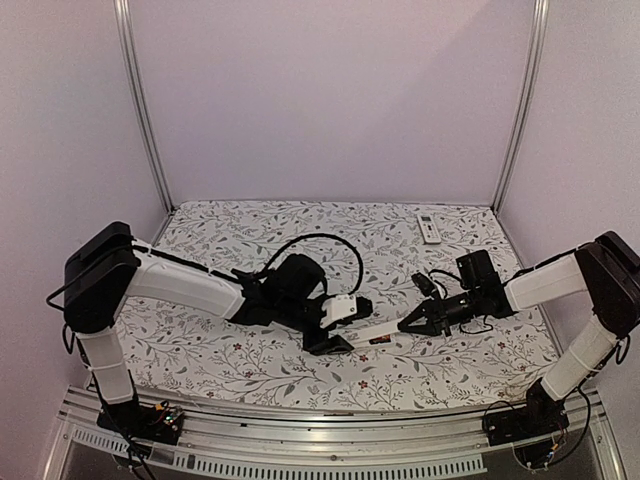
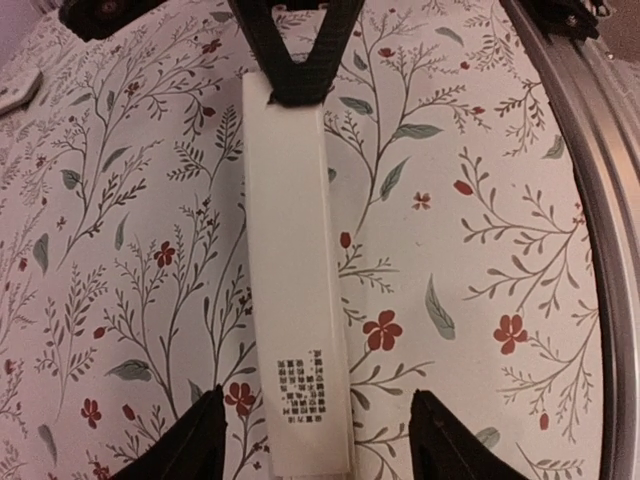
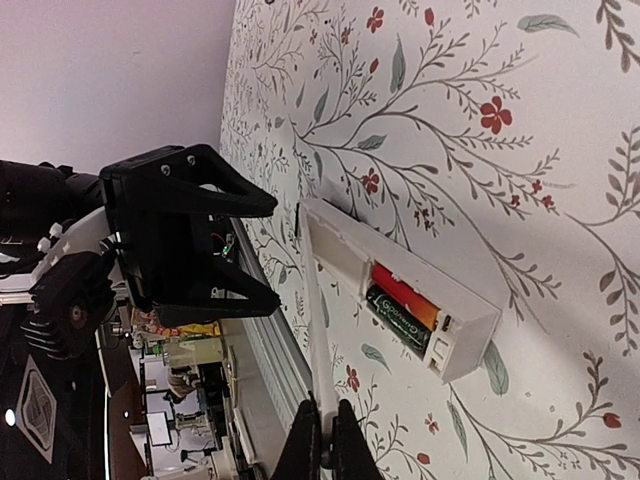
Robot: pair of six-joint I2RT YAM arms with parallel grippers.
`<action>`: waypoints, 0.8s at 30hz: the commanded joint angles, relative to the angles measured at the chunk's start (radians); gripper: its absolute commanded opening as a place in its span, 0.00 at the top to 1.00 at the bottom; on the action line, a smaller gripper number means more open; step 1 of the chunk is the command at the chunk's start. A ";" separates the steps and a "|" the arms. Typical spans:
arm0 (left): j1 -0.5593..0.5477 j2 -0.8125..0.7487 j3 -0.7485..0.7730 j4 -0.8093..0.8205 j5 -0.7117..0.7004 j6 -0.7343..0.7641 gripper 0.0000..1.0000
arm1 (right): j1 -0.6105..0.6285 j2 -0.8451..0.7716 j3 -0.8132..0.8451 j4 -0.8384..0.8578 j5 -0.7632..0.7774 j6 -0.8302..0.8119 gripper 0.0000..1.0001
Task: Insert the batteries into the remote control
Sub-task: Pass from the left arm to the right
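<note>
Near edge of flowered cloth: left gripper, jaws spread wide, gripping nothing (bare cloth showing between each finger and the white body). Set between those fingers, untouched: near end of remote control's battery cover, long and white, printed code square at this end. Further along: open compartment in the remote, batteries seated inside, one red-and-orange, one black with green lettering, side by side. At the far end: right gripper, pinched tight on the remote's battery cover. Beyond, close to the back wall and well apart: second white remote, flat on the cloth.
</note>
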 commanded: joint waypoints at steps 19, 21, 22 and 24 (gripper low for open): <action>0.051 -0.143 -0.259 0.063 -0.172 -0.090 0.56 | -0.020 0.100 0.026 0.020 -0.028 -0.049 1.00; 0.050 -0.130 -0.259 0.077 -0.168 -0.094 0.59 | -0.020 0.109 0.032 0.019 -0.044 -0.053 1.00; 0.051 -0.126 -0.258 0.086 -0.163 -0.097 0.59 | -0.019 0.114 0.035 0.017 -0.047 -0.055 1.00; 0.051 -0.117 -0.253 0.097 -0.147 -0.099 0.59 | -0.018 0.125 0.041 0.016 -0.064 -0.061 1.00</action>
